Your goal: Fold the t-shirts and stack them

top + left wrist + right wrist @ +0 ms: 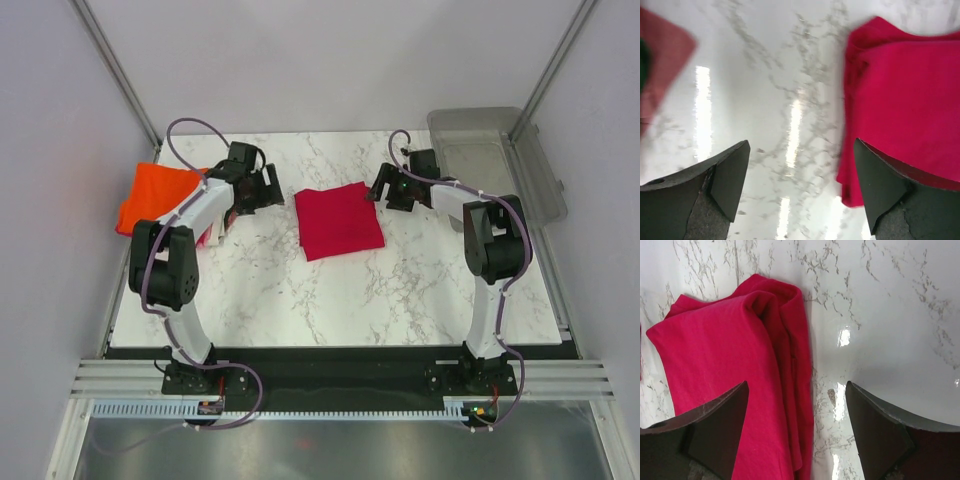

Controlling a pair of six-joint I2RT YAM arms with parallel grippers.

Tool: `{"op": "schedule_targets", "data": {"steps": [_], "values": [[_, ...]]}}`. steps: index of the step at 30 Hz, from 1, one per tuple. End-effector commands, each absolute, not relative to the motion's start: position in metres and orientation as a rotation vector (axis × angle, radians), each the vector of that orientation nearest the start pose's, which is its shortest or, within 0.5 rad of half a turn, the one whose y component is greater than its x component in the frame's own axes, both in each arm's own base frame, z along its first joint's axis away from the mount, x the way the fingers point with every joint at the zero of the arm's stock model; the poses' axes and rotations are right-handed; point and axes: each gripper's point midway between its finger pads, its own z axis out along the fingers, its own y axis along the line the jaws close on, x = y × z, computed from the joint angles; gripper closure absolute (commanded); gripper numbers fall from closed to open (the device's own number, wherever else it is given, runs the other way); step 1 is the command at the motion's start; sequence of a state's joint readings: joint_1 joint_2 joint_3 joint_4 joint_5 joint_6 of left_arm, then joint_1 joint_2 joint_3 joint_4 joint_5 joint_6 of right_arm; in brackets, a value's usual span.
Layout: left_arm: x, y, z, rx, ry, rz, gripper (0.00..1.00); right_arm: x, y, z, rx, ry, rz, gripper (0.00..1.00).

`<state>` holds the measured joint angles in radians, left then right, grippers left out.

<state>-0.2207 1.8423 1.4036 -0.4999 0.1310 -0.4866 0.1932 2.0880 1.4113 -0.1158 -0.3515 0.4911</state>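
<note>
Apparently more than two: one crimson shirt [339, 220], one orange shirt [155, 195], and red and white cloth beside the orange one.

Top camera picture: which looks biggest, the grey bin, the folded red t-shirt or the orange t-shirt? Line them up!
1. clear grey plastic bin: biggest.
2. folded crimson t-shirt and orange t-shirt: look about alike; the left arm hides part of the orange one, so I won't rank them.

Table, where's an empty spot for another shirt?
The table is bare across its near half, between the crimson shirt and the near edge. Crowded: the left edge by the orange shirt, and beside the crimson shirt, where the left gripper and right gripper hover open.
</note>
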Motion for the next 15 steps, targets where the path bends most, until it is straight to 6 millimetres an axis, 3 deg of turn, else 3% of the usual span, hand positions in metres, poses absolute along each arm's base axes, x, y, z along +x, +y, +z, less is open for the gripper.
{"op": "schedule_targets", "data": {"steps": [1, 3, 4, 6, 9, 15], "values": [[0.428, -0.080, 0.089, -0.226, 2.514, 0.135, 0.10, 0.498, 0.180, 0.074, 0.129, 2.325, 0.770, 0.15], [0.425, -0.049, 0.093, -0.229, 2.472, 0.432, 0.15, 0.497, 0.181, 0.073, 0.138, 2.325, 0.785, 0.15], [0.424, -0.044, 0.084, -0.209, 2.479, 0.528, 0.18, 0.497, 0.183, 0.073, 0.138, 2.324, 0.798, 0.16], [0.424, -0.024, 0.089, -0.196, 2.446, 0.742, 0.29, 0.497, 0.189, 0.075, 0.140, 2.317, 0.843, 0.17], [0.425, -0.006, 0.082, -0.162, 2.428, 0.972, 0.35, 0.497, 0.192, 0.074, 0.148, 2.317, 0.879, 0.18], [0.438, 0.012, 0.066, -0.096, 2.395, 1.225, 0.36, 0.495, 0.192, 0.075, 0.145, 2.316, 0.881, 0.19]]}}
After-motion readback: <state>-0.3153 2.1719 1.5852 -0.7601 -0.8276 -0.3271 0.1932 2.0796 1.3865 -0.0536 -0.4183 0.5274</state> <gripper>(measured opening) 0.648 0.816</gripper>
